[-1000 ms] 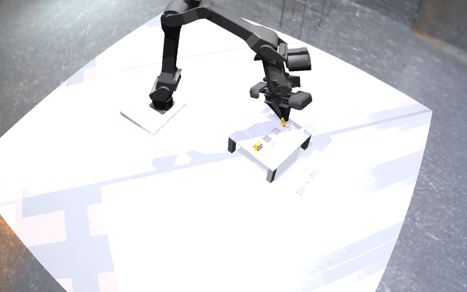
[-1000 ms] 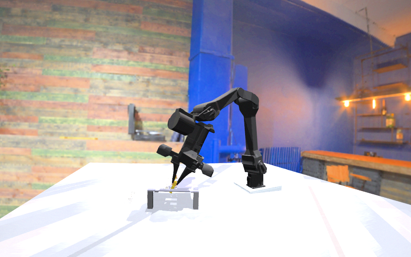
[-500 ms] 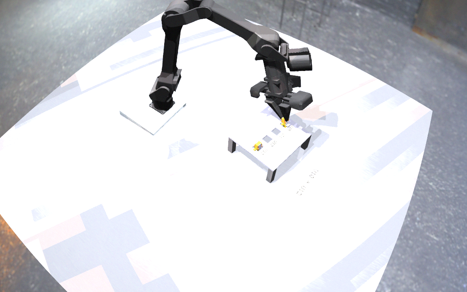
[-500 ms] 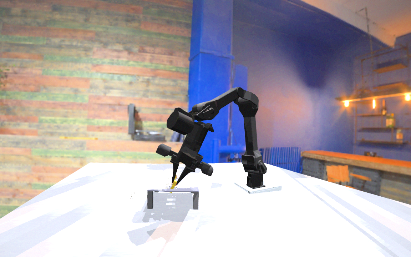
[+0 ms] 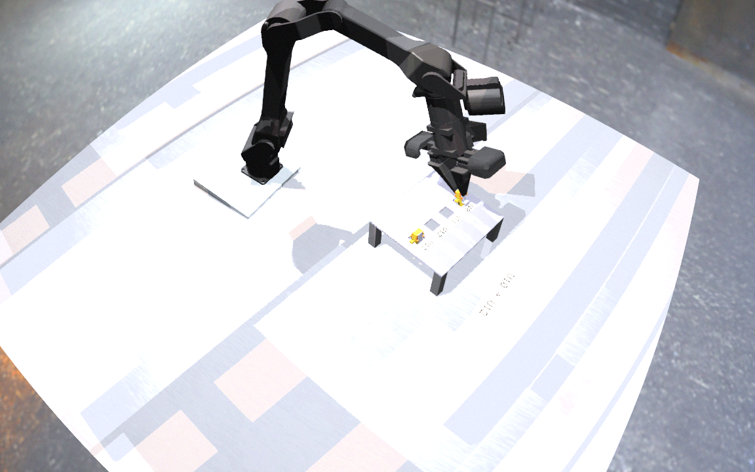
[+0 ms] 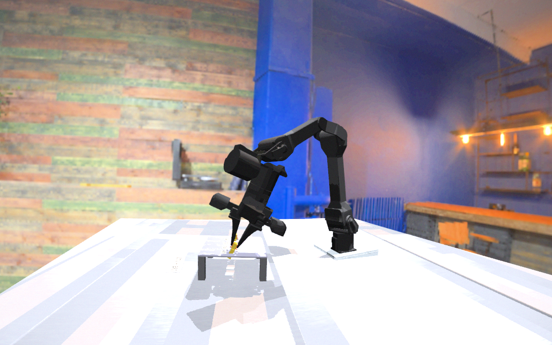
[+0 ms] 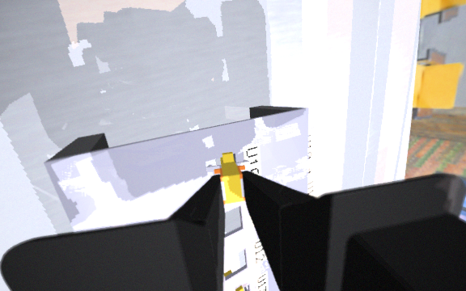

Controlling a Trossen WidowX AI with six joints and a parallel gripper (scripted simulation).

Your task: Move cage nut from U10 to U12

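Note:
The yellow cage nut (image 5: pixel 458 198) (image 6: pixel 233 249) (image 7: pixel 233 190) stands tilted at rail hole U10, with its lower end in the hole; in the exterior view a bit of yellow shows just below the plate edge. My gripper (image 5: pixel 459 192) (image 7: pixel 231 175) is shut on it from both sides. Orange-red edges of the nut show beside the fingertips in the wrist view. The empty hole U11 (image 5: pixel 446 212) (image 7: pixel 233 221) and empty hole U12 (image 5: pixel 432 224) (image 7: pixel 237 262) lie in line with it. The other nut (image 5: pixel 416 236) (image 7: pixel 240 288) sits at U13. The nut's spring wings cannot be made out clearly.
The rail plate (image 5: pixel 456 249) (image 6: pixel 252 255) (image 7: pixel 144 170) stands on dark legs (image 5: pixel 438 283) (image 6: pixel 262 269) above the white table. Printed hole labels run beside the holes. The arm's base plate (image 5: pixel 233 196) (image 6: pixel 365 253) is set apart from the rail. Patchy shadows cross the table.

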